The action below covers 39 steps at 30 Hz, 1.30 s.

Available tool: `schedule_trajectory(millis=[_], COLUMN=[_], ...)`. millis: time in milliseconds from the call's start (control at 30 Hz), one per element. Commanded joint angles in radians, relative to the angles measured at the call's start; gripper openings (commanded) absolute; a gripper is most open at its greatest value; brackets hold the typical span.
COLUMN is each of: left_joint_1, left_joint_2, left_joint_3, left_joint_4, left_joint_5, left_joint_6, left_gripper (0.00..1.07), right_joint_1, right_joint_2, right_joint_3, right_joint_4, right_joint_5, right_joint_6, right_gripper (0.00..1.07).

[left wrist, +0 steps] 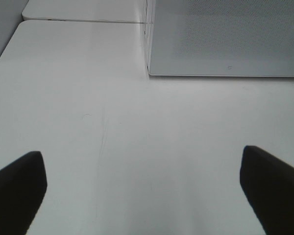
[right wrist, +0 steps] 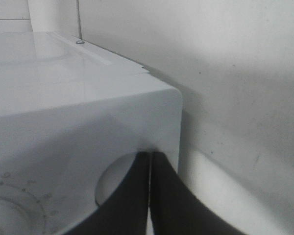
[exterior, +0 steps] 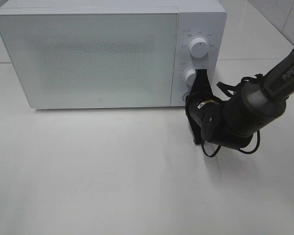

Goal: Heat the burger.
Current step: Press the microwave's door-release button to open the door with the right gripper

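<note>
The burger shows in no view. A white microwave (exterior: 88, 58) stands at the back of the table with its door shut; its front also fills the far part of the left wrist view (left wrist: 225, 39). My right gripper (exterior: 202, 74) is shut, its tips at the right part of the lower knob (exterior: 190, 76). In the right wrist view the shut fingertips (right wrist: 149, 156) are over part of a round knob (right wrist: 110, 186). My left gripper (left wrist: 147, 196) hangs open over bare table with nothing between its fingers (left wrist: 17, 191).
An upper knob (exterior: 200, 48) sits above the lower one on the panel. The right arm (exterior: 245, 107) with its cables reaches in from the right edge. White table (exterior: 112, 171) lies in front of the microwave.
</note>
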Motion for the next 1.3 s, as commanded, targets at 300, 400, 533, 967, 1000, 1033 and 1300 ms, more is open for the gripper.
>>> schedule_trajectory(millis=[300, 400, 533, 967, 1000, 1033, 1300], left_joint_1=[0.002, 0.002, 0.002, 0.002, 0.002, 0.002, 0.002], left_joint_2=[-0.020, -0.020, -0.019, -0.019, -0.019, -0.019, -0.019], left_joint_3=[0.002, 0.002, 0.002, 0.002, 0.002, 0.002, 0.002], left_joint_4=[0.004, 0.004, 0.004, 0.004, 0.004, 0.004, 0.004], left_joint_5=[-0.001, -0.001, -0.001, -0.001, -0.001, -0.001, -0.001], left_joint_6=[0.000, 0.000, 0.000, 0.000, 0.000, 0.000, 0.000], left_gripper=[1.00, 1.00, 1.00, 1.00, 1.00, 1.00, 1.00], right_joint_1=[-0.010, -0.004, -0.004, -0.005, -0.005, -0.005, -0.005], right_joint_2=[-0.009, -0.016, -0.017, 0.042, 0.048, 0.048, 0.049], right_joint_3=[-0.064, -0.064, -0.065, -0.168, -0.172, -0.172, -0.176], right_joint_4=[-0.055, -0.050, -0.045, -0.051, -0.053, -0.053, -0.046], right_joint_5=[-0.203, -0.198, -0.198, -0.312, -0.321, -0.321, -0.252], right_joint_6=[0.012, 0.010, 0.011, 0.000, -0.001, -0.001, -0.033], right_gripper=[0.00, 0.00, 0.00, 0.00, 0.00, 0.00, 0.00])
